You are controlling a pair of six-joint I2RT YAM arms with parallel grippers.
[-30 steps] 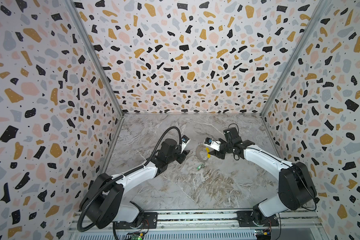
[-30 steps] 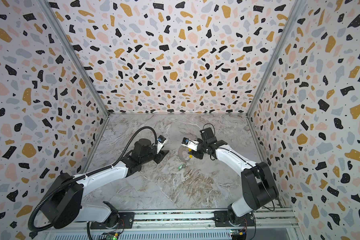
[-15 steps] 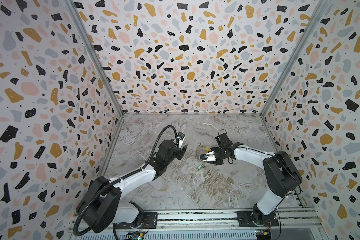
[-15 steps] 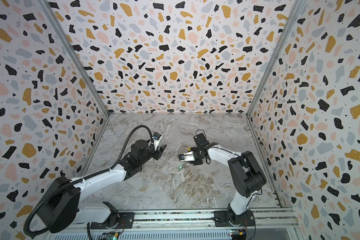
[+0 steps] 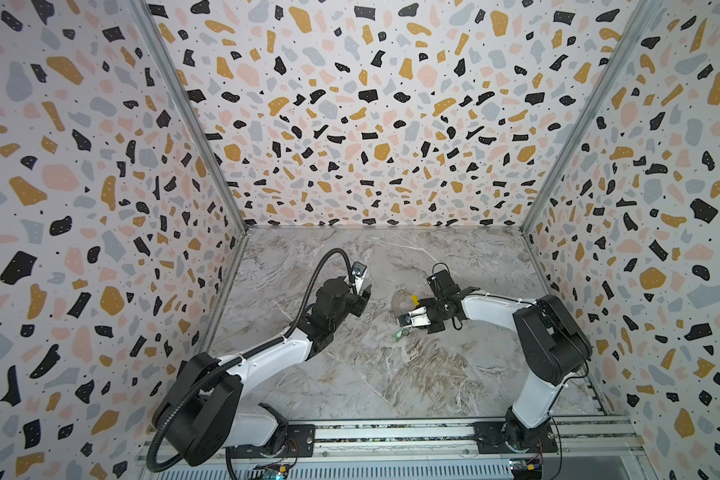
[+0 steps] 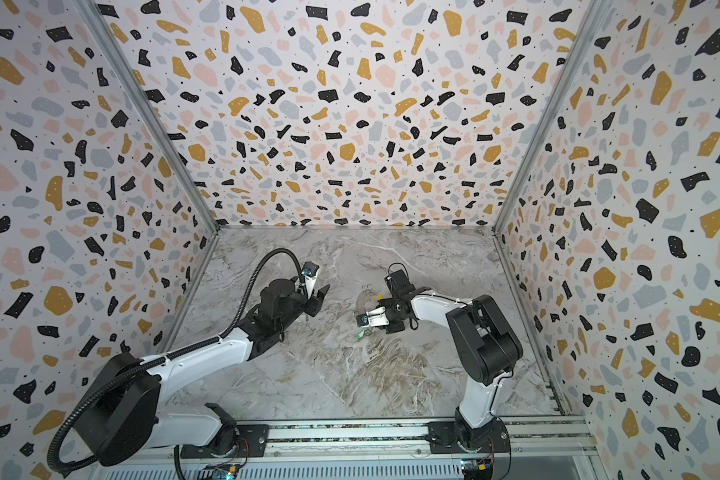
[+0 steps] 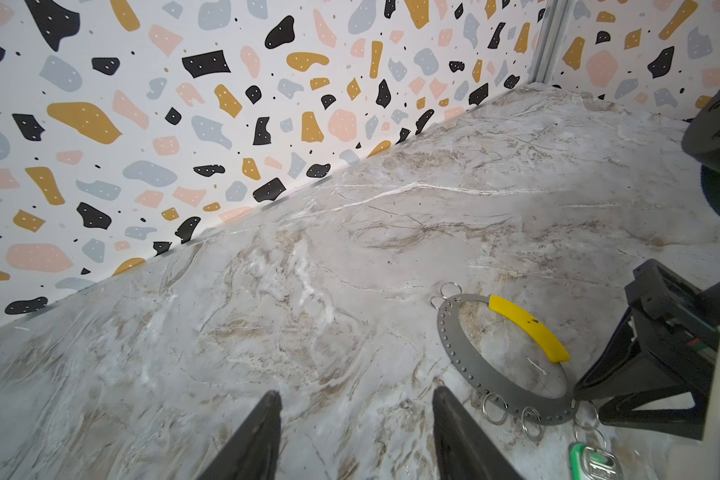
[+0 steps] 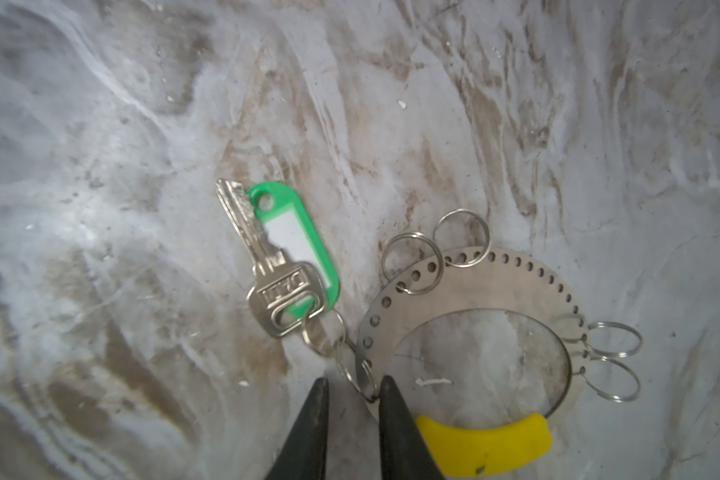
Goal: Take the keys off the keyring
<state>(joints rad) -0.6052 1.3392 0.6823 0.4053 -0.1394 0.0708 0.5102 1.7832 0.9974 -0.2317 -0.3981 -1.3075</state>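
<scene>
Since the silvery green-tagged key (image 8: 285,297) lies beside the flat grey yellow-sleeved keyring (image 8: 474,286) on the marble desk (image 8: 100,124), the right hand (image 8: 354,380) straddles their linking split ring (image 8: 356,370), narrowly open; the left hand (image 7: 356,390) gapes empty.

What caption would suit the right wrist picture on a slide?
Right gripper straddles a small split ring linking the green-tagged key to the keyring on the marble table.

surface: marble tabletop (image 5: 391,374) | on it: keyring (image 8: 495,282), flat; green-tagged key (image 8: 281,299) attached
</scene>
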